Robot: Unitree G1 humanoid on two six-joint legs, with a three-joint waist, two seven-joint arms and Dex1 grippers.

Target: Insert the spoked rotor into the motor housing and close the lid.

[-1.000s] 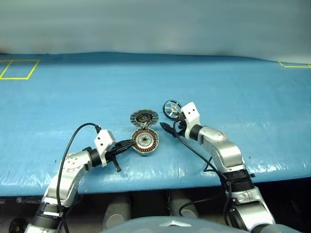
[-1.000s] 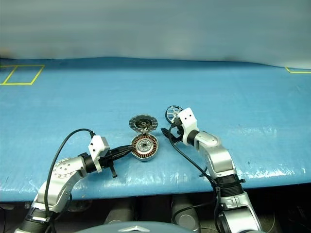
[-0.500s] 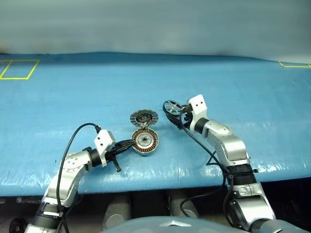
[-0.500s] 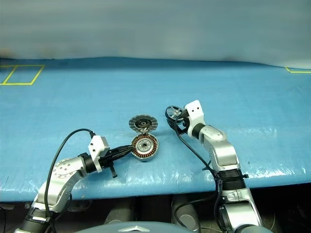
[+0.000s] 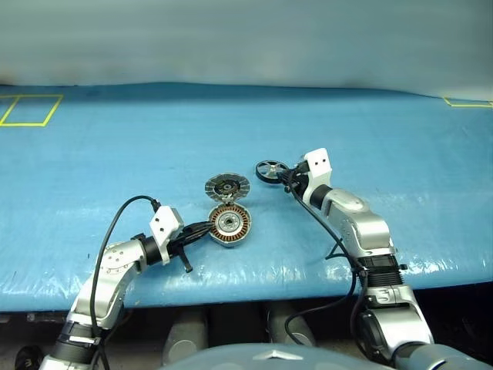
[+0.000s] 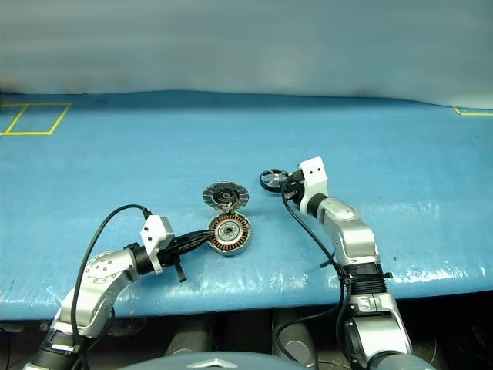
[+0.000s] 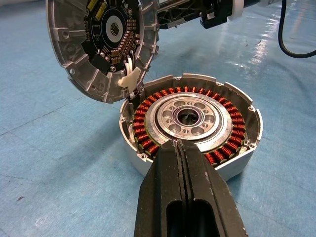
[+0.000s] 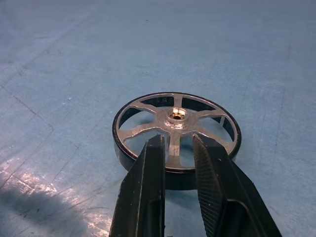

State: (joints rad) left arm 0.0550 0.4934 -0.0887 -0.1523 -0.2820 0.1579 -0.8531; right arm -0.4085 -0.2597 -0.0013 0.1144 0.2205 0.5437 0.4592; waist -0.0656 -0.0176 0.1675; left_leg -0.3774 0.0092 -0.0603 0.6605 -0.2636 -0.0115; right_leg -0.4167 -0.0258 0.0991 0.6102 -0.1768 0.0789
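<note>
The spoked rotor (image 8: pixel 176 117), a thin black ring with silver spokes, lies flat on the blue table right of the lid. My right gripper (image 8: pixel 176 140) reaches over its near rim. Its jaws stand narrowly open, one fingertip on each side of the nearest spoke, and a little gap shows beside the spoke. The motor housing (image 5: pixel 229 223), with its copper windings and silver hub, sits near the table's front. Its lid (image 5: pixel 228 186) stands tilted open behind it, inner face showing. My left gripper (image 7: pixel 180 144) is shut, its tip at the housing's near rim.
Yellow tape rectangles mark the table's far left (image 5: pixel 29 109) and far right (image 5: pixel 468 102) corners. The table's front edge (image 5: pixel 269 287) runs beneath both arms. Black cables loop along each forearm.
The rotor, tilted up a second ago, now lies flat. My right gripper has shifted slightly away and to the right, and its jaws have narrowed around the rotor's near spoke. The left arm has not moved.
</note>
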